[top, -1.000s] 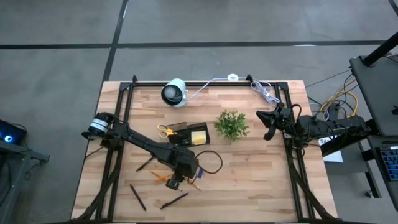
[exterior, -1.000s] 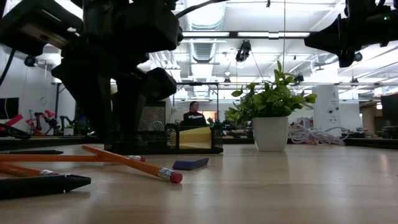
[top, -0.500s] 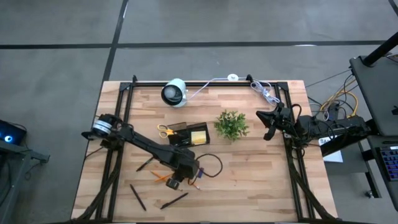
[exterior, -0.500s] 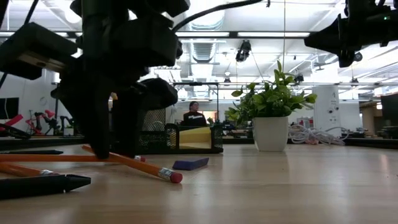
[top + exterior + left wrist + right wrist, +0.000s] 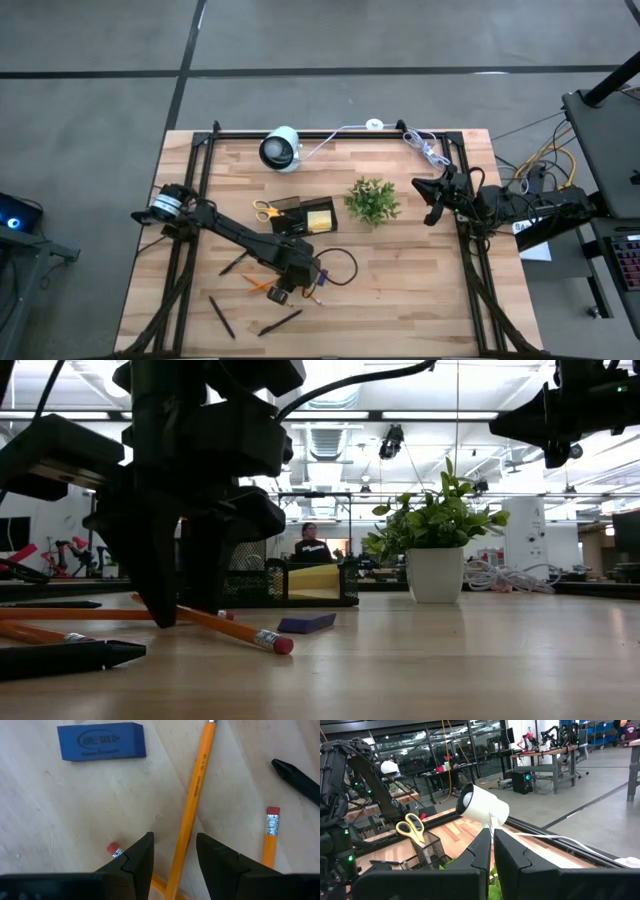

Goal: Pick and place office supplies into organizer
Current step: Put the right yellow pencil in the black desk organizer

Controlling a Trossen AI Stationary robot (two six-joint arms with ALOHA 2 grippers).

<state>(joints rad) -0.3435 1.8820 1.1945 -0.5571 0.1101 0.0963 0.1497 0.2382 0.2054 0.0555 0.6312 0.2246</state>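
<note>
Pencil: an orange pencil (image 5: 194,805) lies flat on the table (image 5: 420,290), running between the fingers of the left gripper (image 5: 173,851); in the low view it slants toward the camera, eraser end nearest (image 5: 215,623).
Other supplies: a second pencil (image 5: 270,850) and a black pen (image 5: 300,779) lie near it, a blue eraser (image 5: 101,741) just beyond (all loose on the wood); two more pens (image 5: 222,317) sit nearer the front edge.
Organizer: the black tray (image 5: 298,215) stands mid-table, well apart from the pencils, with yellow scissors (image 5: 264,210) at its left end and a yellow pad (image 5: 320,219) inside.
Change: over the last second the left gripper has come down from just above the pencils to table level, and its spread has not altered; the pencils have not shifted.
Meaning: by my reading the approach is over and the pick is about to begin; nothing from this pile is yet in the tray.
Left gripper: fingers apart, one on each side of the pencil, tips at or very near the wood; the pencil seems untouched, nothing is held.
Next: closing squarely should trap the pencil, though the crossing pencil below (image 5: 114,850) could get nudged.
Right gripper: (image 5: 432,203) waits by the right edge beside the plant (image 5: 372,200), fingers together, empty.
</note>
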